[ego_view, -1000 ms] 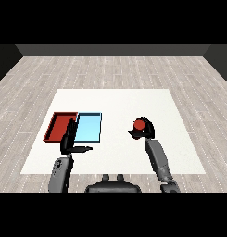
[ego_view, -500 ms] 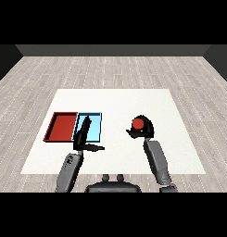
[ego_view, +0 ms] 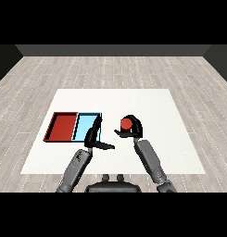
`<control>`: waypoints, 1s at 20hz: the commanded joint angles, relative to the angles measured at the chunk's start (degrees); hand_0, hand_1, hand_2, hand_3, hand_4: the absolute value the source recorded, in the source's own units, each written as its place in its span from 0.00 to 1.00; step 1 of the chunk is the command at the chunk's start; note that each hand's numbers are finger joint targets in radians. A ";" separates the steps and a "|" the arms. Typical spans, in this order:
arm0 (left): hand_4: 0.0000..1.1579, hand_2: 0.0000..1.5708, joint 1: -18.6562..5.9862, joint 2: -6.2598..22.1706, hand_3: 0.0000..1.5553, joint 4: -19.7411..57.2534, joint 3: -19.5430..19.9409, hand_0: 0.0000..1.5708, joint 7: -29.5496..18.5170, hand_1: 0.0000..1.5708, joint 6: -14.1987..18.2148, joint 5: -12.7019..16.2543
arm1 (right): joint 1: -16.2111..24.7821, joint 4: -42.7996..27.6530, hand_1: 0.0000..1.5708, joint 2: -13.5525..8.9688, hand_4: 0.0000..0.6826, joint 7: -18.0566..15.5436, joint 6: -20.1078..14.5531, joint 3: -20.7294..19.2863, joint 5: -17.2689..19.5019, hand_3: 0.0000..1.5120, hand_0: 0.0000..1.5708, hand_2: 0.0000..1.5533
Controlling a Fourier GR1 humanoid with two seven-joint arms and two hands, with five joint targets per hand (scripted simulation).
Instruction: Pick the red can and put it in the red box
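Observation:
The red can (ego_view: 126, 124) is held upright above the white table (ego_view: 147, 104), right of the trays. My right hand (ego_view: 133, 130) is curled round it, fingers over its far side and thumb at its near left. The red tray (ego_view: 62, 127) lies at the left, with the light blue tray (ego_view: 85, 124) touching its right side. My left hand (ego_view: 94, 135) hovers over the blue tray's near right corner, fingers straight and pointing away, thumb stretched toward the right. It holds nothing.
Grey wood-plank floor (ego_view: 36, 78) surrounds the white table. A dark wall (ego_view: 113, 50) runs along the back. Both forearms come in from the near edge of the table.
My left hand has swung rightward from beside the red tray to the blue tray's right corner, closer to the can. The right hand with the can has shifted left, toward the trays.

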 commanded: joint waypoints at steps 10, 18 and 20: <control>0.00 0.00 -5.74 -0.02 0.00 3.75 -4.55 0.00 1.37 0.00 4.75 0.85 | -1.71 -5.63 0.89 0.16 0.90 3.03 -3.79 6.49 -1.83 0.93 0.89 0.91; 0.00 0.00 -12.01 -0.02 0.00 11.41 -7.69 0.00 2.70 0.00 9.31 3.21 | -2.40 -5.84 0.91 0.17 0.90 -0.06 -9.76 14.63 -5.36 0.93 0.91 0.92; 0.00 0.00 -12.43 -0.02 0.00 12.22 -4.73 0.00 1.40 0.00 4.87 3.56 | -4.31 -6.22 0.91 0.17 0.88 2.57 -10.72 15.03 -4.92 0.93 0.91 0.93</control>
